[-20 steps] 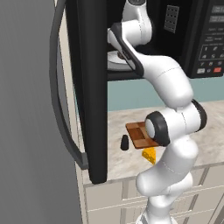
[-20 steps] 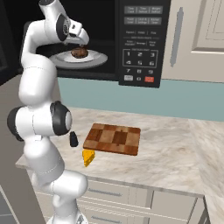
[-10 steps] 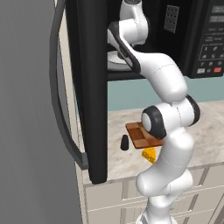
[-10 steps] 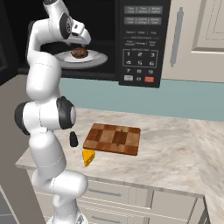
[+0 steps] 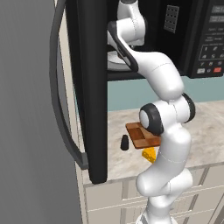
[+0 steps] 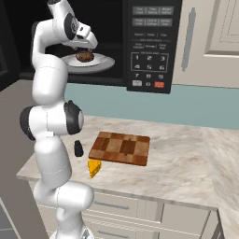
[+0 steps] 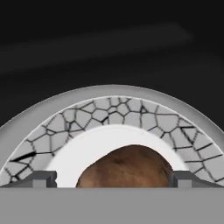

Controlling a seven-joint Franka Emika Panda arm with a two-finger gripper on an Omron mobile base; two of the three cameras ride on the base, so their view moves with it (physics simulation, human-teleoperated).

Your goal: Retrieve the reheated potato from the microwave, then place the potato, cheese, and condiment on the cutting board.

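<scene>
**Gripper lowered over the potato, jaws wide, no grasp yet**

The gripper (image 6: 86, 49) is inside the open microwave (image 6: 140, 42), directly above the potato (image 6: 85, 56), with its jaws spread fully apart and holding nothing. In the hand view the two fingertips (image 7: 39, 178) stand either side of the potato (image 7: 127, 168), which fills the gap between them. Against the views of a second ago, the hand has come down closer to the potato and the elbow has swung upward and outward; the jaws have stayed wide throughout.

The potato sits on the white plate (image 6: 102, 62) with the crackle-patterned rim (image 7: 113, 111), inside the oven cavity. The door (image 5: 89, 87) stands swung out to the left.

On the counter (image 6: 186, 158) below, the cutting board (image 6: 121, 148) is bare. The condiment (image 6: 79, 148) stands just off its left edge, and the cheese (image 6: 94, 167) lies near its front left corner, both off the board.

Judgement: the approach looks near complete; closing on the potato is the step in hand. None of the three items is placed.
</scene>
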